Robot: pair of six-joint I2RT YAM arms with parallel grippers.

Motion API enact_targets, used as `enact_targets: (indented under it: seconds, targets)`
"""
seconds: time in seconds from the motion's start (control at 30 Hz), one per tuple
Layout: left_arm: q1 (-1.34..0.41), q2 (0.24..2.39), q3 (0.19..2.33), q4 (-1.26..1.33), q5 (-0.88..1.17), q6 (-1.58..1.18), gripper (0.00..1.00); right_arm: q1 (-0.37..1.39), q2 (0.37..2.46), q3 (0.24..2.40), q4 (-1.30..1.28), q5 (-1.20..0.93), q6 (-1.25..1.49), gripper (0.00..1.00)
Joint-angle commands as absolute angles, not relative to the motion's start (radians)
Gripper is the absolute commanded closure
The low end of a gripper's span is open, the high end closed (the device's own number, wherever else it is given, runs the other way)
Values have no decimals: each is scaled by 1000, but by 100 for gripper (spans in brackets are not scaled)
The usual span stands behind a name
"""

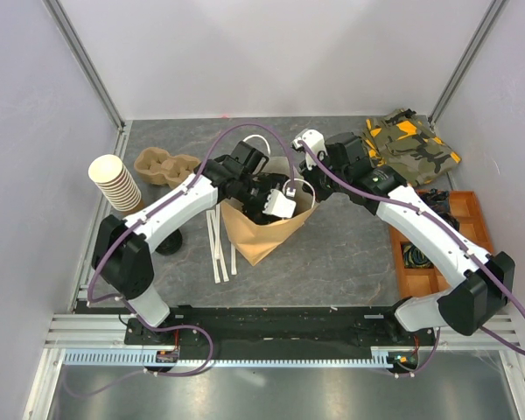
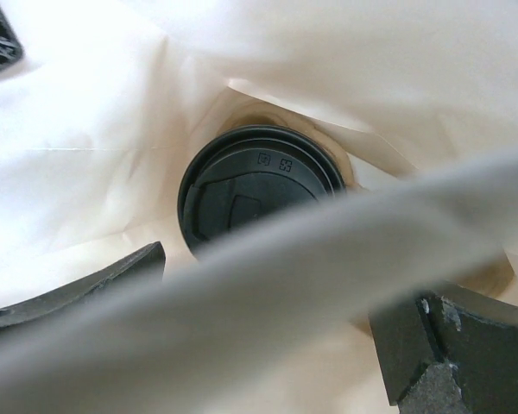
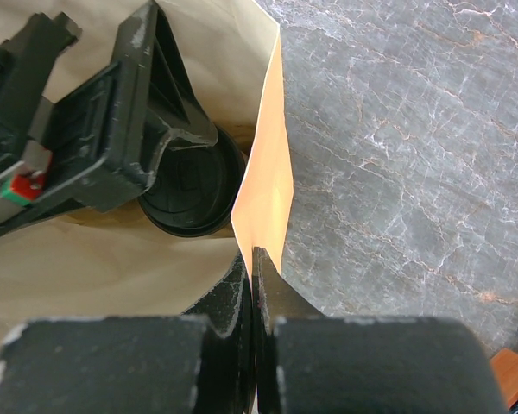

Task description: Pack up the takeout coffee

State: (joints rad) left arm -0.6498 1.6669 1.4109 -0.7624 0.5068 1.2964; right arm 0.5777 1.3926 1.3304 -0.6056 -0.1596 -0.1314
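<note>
So the takeout coffee (image 2: 257,185) is sitting down at the bottom of the paper bag (image 1: 261,238), dead centre of the top view, with its black lid facing up. Left gripper (image 1: 267,203) is poked into the bag's mouth right above the cup, jaws spread wide and holding nothing. Right gripper (image 3: 253,263) is pinched tight on the bag's edge, bottom middle of its own wrist view, paper sandwiched between the fingers.
</note>
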Motion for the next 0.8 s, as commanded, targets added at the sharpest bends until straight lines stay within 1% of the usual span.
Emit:
enact_targets:
  seconds: [0.0, 0.5, 0.77]
  targets:
    - [-649, 1614, 1427, -753, 523, 1333, 0, 577, 1416, 1359, -614, -155, -144, 100]
    - [-646, 1534, 1404, -755, 564, 1400, 0, 575, 1427, 1367, -607, -143, -167, 100]
    - [-646, 1522, 1433, -816, 587, 1430, 0, 572, 1428, 1370, -603, -135, -179, 100]
